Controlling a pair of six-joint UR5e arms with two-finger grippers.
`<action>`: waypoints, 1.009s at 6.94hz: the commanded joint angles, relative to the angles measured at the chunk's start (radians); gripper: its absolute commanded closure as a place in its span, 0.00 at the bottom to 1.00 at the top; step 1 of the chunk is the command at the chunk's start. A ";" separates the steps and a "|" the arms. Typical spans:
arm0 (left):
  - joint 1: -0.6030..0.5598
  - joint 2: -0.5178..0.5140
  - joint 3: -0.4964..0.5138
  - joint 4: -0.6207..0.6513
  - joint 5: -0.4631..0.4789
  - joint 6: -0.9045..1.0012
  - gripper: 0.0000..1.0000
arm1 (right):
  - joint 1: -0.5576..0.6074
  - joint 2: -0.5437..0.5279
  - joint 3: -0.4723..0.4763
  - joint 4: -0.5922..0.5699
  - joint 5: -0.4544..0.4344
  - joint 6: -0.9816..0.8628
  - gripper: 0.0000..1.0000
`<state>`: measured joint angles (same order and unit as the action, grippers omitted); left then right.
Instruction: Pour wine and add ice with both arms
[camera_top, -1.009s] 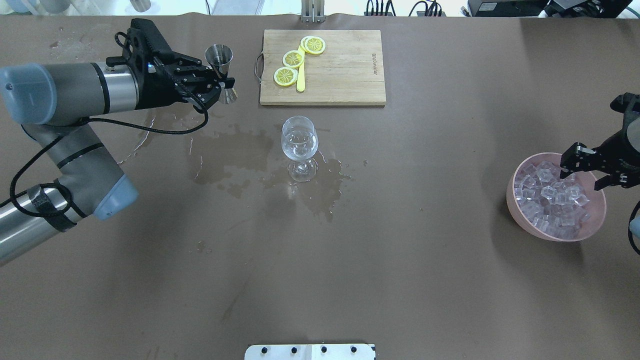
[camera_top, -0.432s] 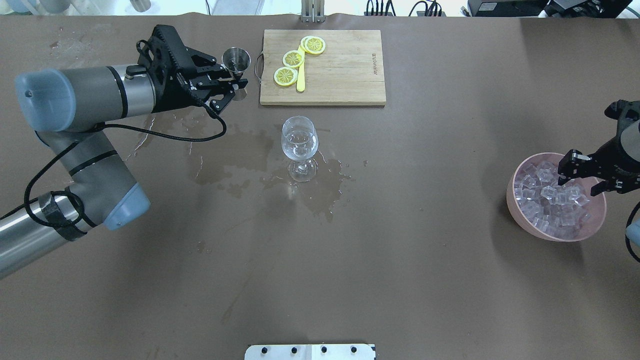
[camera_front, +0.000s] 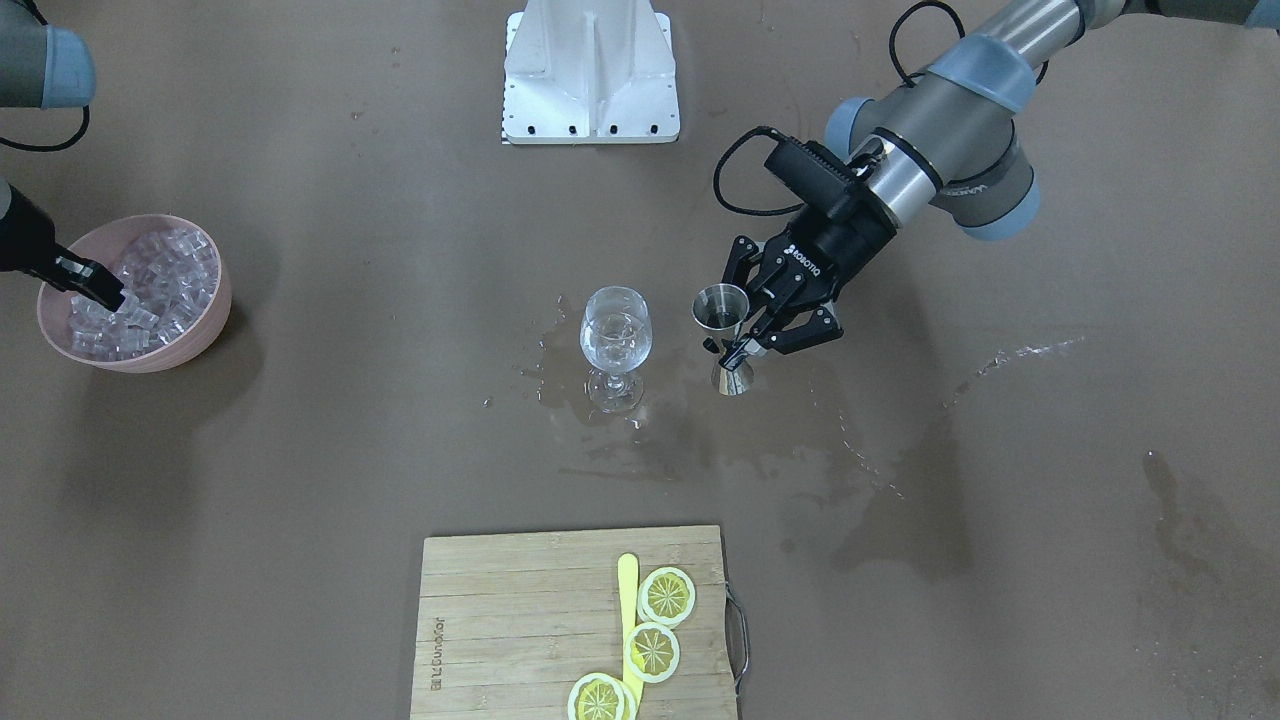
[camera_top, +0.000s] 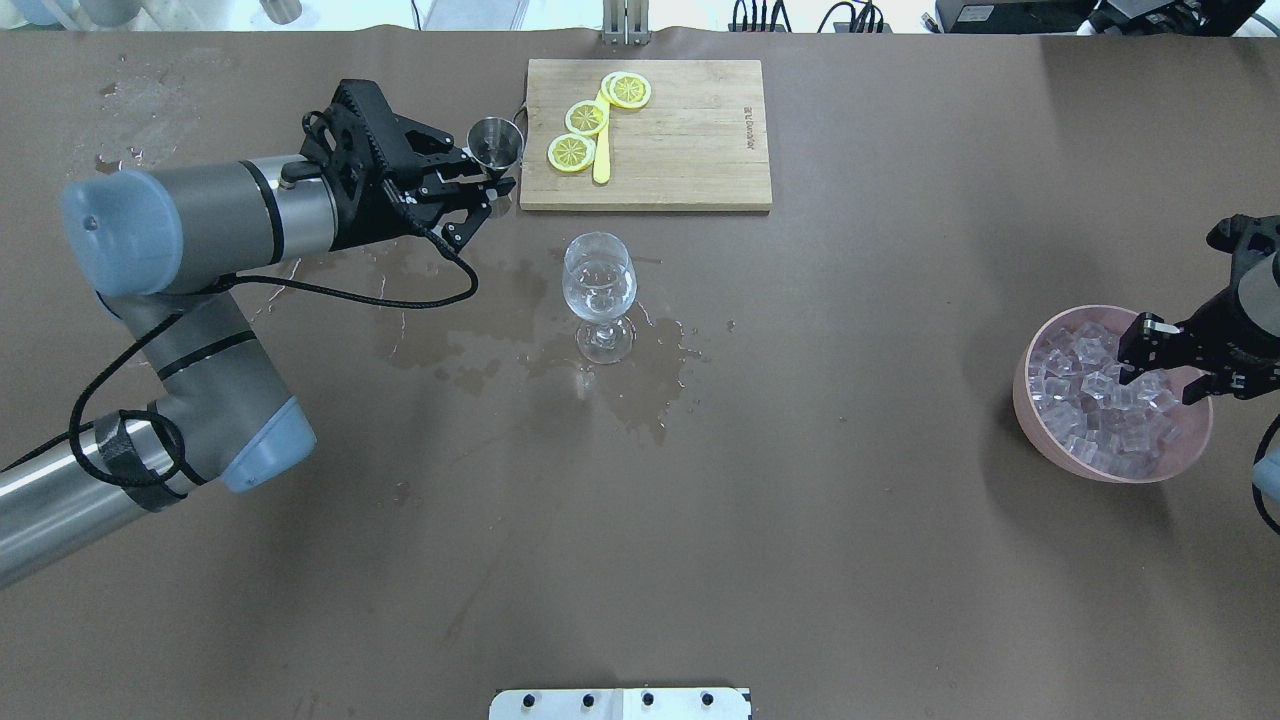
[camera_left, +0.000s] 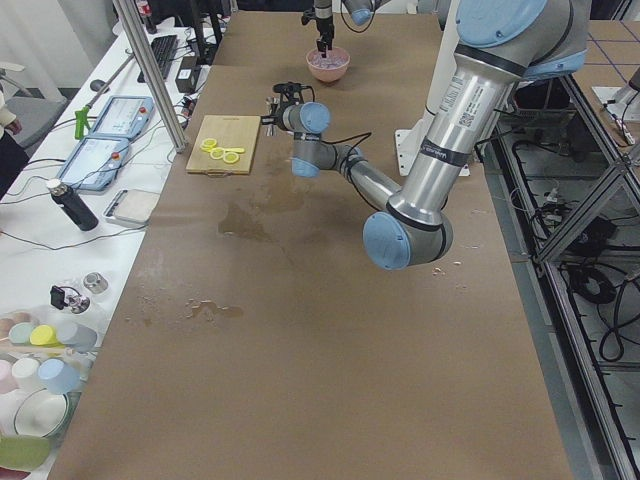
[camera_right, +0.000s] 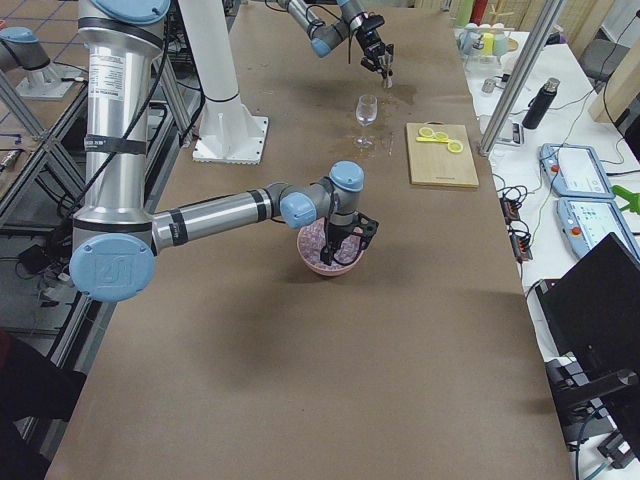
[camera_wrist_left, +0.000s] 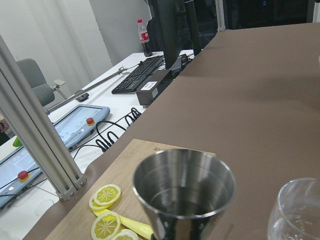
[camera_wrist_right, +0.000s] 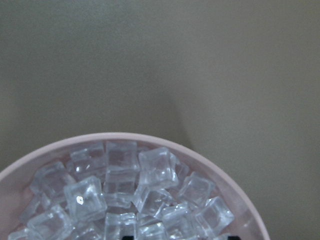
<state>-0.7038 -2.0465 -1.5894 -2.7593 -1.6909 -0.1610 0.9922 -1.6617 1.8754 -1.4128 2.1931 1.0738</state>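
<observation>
A clear wine glass (camera_top: 599, 290) stands upright mid-table with a little colourless wine in it, also in the front-facing view (camera_front: 616, 340). My left gripper (camera_top: 497, 185) is shut on the waist of a steel jigger (camera_top: 496, 140), held upright just left of the glass (camera_front: 722, 305); the left wrist view looks into the jigger's cup (camera_wrist_left: 185, 185). At the right sits a pink bowl (camera_top: 1040, 440) full of ice (camera_top: 1095, 400). My right gripper (camera_top: 1165, 362) is open, fingertips just above the ice cubes (camera_wrist_right: 120, 185).
A wooden cutting board (camera_top: 680, 140) with lemon slices (camera_top: 572, 152) and a yellow stick lies beyond the glass. Spilled liquid (camera_top: 640, 375) darkens the table around the glass's foot. A white bracket (camera_front: 590, 70) sits at the robot-side edge.
My left arm has carried the jigger rightward, closer to the cutting board and the glass. My right gripper has sunk slightly lower over the bowl of ice.
</observation>
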 joint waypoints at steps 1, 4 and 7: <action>0.046 -0.014 -0.003 0.035 0.071 0.058 1.00 | -0.003 -0.001 -0.009 0.002 0.002 0.000 0.36; 0.047 -0.040 -0.015 0.090 0.074 0.069 1.00 | -0.006 0.003 -0.013 0.000 0.000 0.000 0.44; 0.044 -0.049 -0.027 0.129 0.127 0.202 1.00 | -0.006 0.011 -0.028 0.002 -0.001 -0.001 0.44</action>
<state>-0.6584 -2.0951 -1.6135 -2.6402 -1.5927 -0.0053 0.9865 -1.6519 1.8540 -1.4123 2.1923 1.0728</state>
